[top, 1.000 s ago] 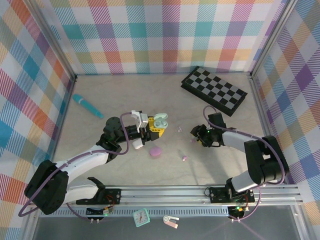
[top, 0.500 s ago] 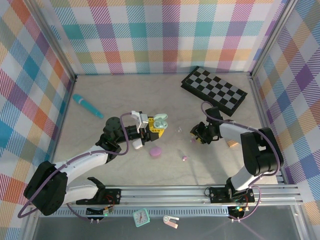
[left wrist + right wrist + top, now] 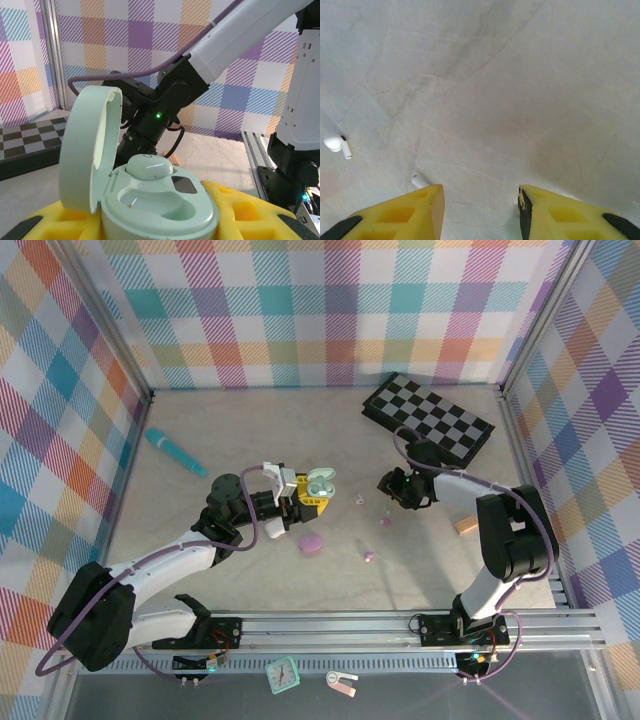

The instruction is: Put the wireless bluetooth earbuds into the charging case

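The left hand [image 3: 306, 497] is pinching the open mint charging case [image 3: 160, 202], with one mint earbud [image 3: 149, 167] sitting inside. The right hand [image 3: 479, 200] is hanging spread over the tabletop [image 3: 520, 75], a white earbud [image 3: 336, 144] and perhaps a mint bud [image 3: 511, 231] lying below it.

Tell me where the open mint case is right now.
The mint case sits at about the centre of the top view, gripped by the left tool, just beyond the lilac case.

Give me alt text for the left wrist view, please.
An open mint green charging case sits in the left gripper, one earbud seated, the other well empty. Behind stand the right arm and a checkerboard.
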